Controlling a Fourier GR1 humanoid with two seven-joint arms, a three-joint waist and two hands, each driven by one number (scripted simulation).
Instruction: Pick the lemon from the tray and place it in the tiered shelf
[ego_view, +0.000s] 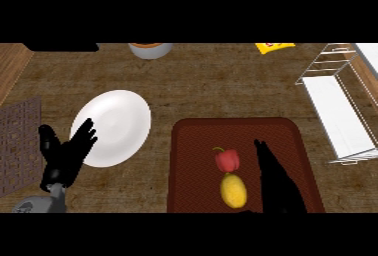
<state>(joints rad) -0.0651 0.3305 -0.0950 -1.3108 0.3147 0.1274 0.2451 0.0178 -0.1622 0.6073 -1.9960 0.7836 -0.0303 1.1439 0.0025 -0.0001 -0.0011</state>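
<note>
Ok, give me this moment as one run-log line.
lemon: on tray, below red pepper | right hand: open, beside lemon | left hand: open, resting by plate | tiered shelf: no lemon yet

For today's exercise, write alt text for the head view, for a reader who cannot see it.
A yellow lemon lies on a dark red tray, touching a red pepper, with the robot's right hand open just beside them. The left hand rests open over a white plate; a white wire tiered shelf stands at the right.
</note>
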